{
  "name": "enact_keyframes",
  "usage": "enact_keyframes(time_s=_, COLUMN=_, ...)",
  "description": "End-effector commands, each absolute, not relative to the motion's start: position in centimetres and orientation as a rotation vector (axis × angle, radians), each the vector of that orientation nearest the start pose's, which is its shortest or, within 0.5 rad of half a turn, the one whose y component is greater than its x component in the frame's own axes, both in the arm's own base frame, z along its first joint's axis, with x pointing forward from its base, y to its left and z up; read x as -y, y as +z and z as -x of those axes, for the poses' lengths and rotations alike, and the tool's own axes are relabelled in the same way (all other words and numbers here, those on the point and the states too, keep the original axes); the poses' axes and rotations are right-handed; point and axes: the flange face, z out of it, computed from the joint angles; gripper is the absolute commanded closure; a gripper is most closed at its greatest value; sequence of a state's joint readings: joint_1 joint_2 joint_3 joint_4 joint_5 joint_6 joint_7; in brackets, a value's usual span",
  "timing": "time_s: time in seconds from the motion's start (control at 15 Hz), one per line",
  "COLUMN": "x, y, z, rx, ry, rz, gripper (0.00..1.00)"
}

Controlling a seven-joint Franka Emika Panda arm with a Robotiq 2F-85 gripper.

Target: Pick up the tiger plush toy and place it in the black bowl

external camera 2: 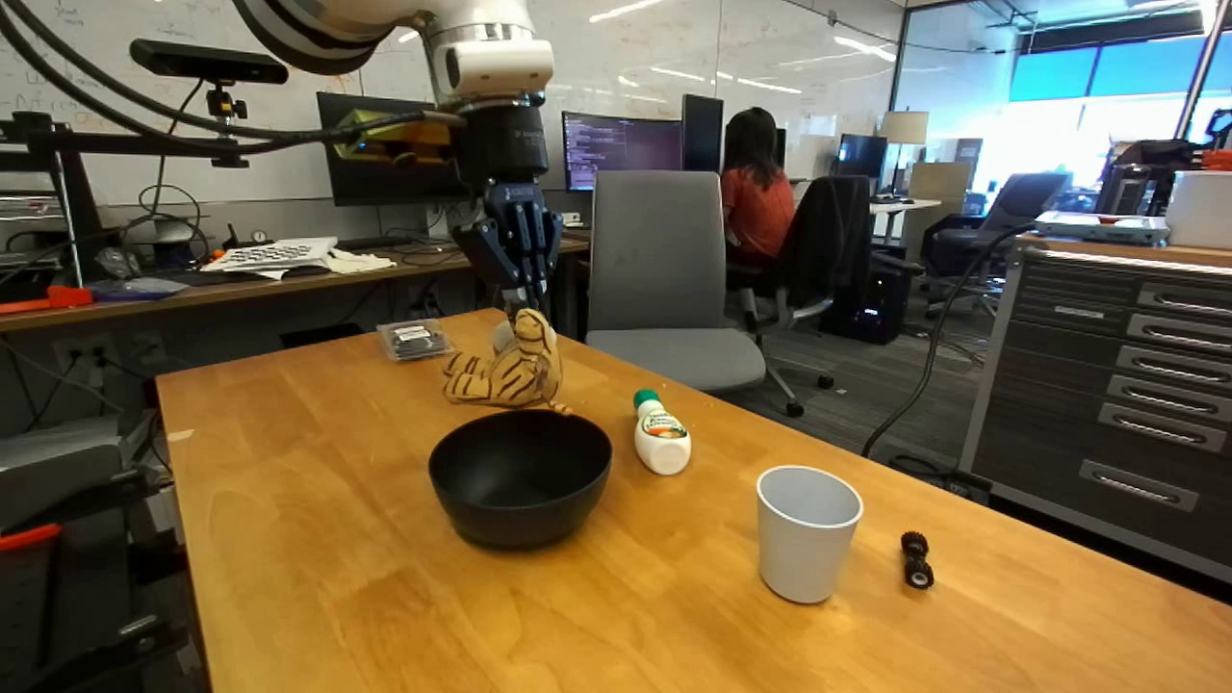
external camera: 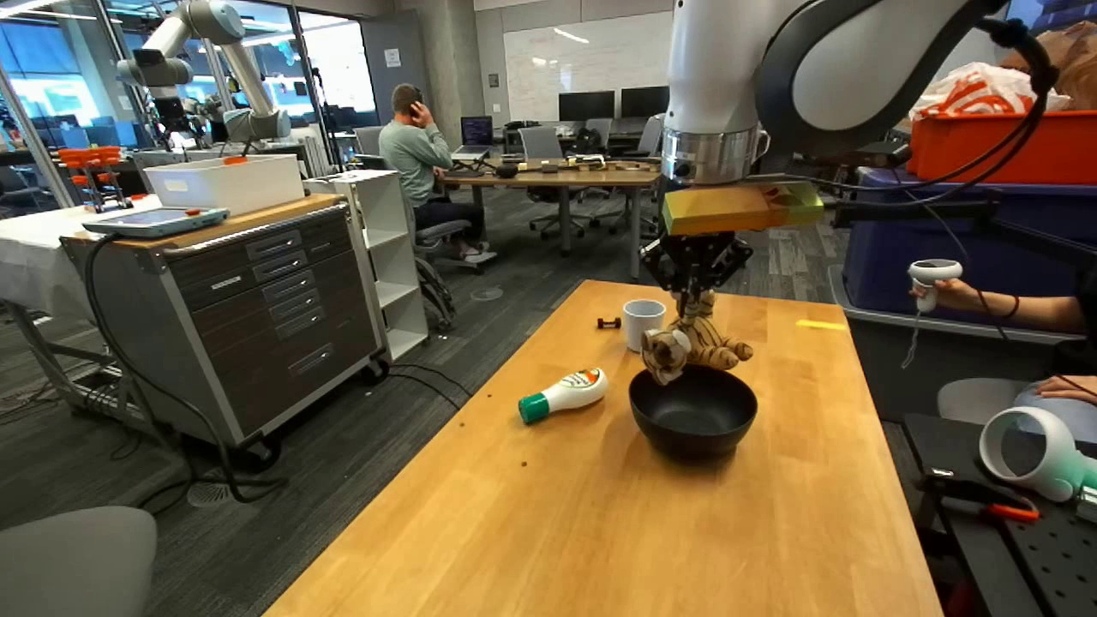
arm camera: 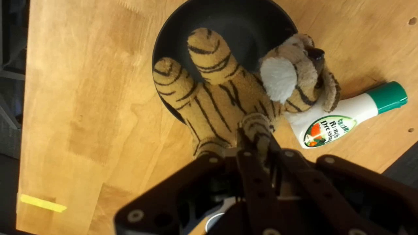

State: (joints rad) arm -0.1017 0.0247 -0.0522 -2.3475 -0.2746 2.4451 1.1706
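One stripy limb of the tiger plush toy [arm camera: 225, 101] is pinched in my tool [external camera 2: 525, 296], both sides squeezed in on it. The toy hangs right under the tool, w/ two stubby legs over the black bowl [arm camera: 222, 19] & its head in front of the white bottle [arm camera: 352, 107] in the wrist view. In both exterior views I see it up by the bowl's rim; can't tell if they touch tho. Bowl, bottle & white cup [external camera 2: 804, 549] are on the counter [external camera: 591, 523], bottle on its side.
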Motion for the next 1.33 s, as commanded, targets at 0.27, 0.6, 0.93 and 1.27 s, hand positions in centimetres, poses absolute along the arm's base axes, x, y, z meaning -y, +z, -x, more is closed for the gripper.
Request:
enact_keyframes(time_s=0.27, x=7.8, y=29.9, z=-52.2, rx=-1.846, ry=-0.231, rz=2.764, gripper=0.9)
enact_keyframes(time_s=0.6, x=7.2, y=27.3, z=-52.1, rx=-1.872, ry=-0.179, rz=2.792, gripper=0.9)
enact_keyframes(time_s=0.93, x=6.8, y=26.7, z=-52.1, rx=-1.879, ry=-0.163, rz=2.792, gripper=0.6)
enact_keyframes(time_s=1.27, x=6.8, y=27.2, z=-52.3, rx=-1.878, ry=-0.176, rz=2.783, gripper=0.3)
